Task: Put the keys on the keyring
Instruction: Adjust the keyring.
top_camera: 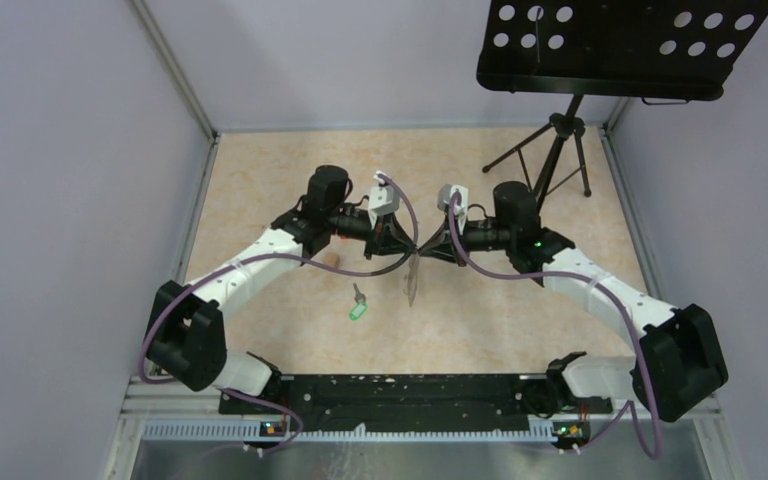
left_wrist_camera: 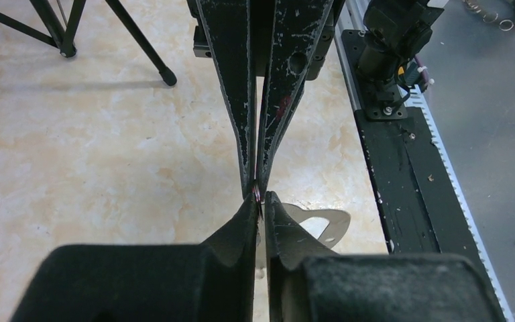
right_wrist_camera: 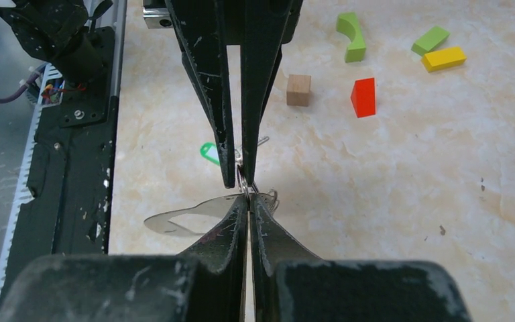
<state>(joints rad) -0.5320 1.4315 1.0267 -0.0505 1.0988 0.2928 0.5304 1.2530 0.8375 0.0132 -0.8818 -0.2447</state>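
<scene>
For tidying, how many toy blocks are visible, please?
5, top of right wrist view: curved green block, slanted green block, yellow block, red block, tan wooden cube. More may hide.

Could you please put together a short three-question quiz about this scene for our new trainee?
1. True or false: the small silver key with the bright green plastic tag is clamped between fingers.
2. How do the left gripper and right gripper stand? A: tip to tip, both shut on the thin metal keyring; B: wide apart, both open; C: both lying flat, open.
3. Fill in: in the right wrist view, the block beside the small tan wooden cube is ____.
Key: 1 false, it lies on the beige table; 2 A; 3 red.
</scene>
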